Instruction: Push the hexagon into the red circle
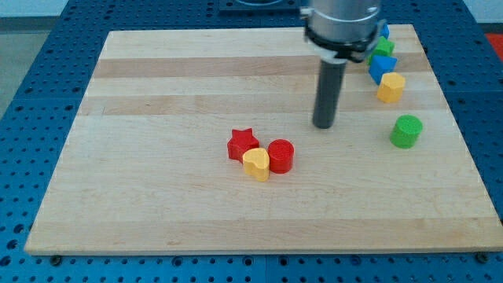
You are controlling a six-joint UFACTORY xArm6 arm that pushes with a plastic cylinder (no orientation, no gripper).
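Observation:
The yellow hexagon [391, 87] sits near the view's right edge of the wooden board [157, 94]. The red circle [280, 156] stands near the board's middle, touching a yellow heart [256, 164], with a red star [243, 144] just left of it. My tip [324, 126] rests on the board between the two groups, up and to the right of the red circle and down and to the left of the hexagon. It touches no block.
A green cylinder [406, 130] stands below the hexagon. Above the hexagon are a blue block [383, 67], a green block [380, 48] and another blue block [385, 31], partly hidden by the arm.

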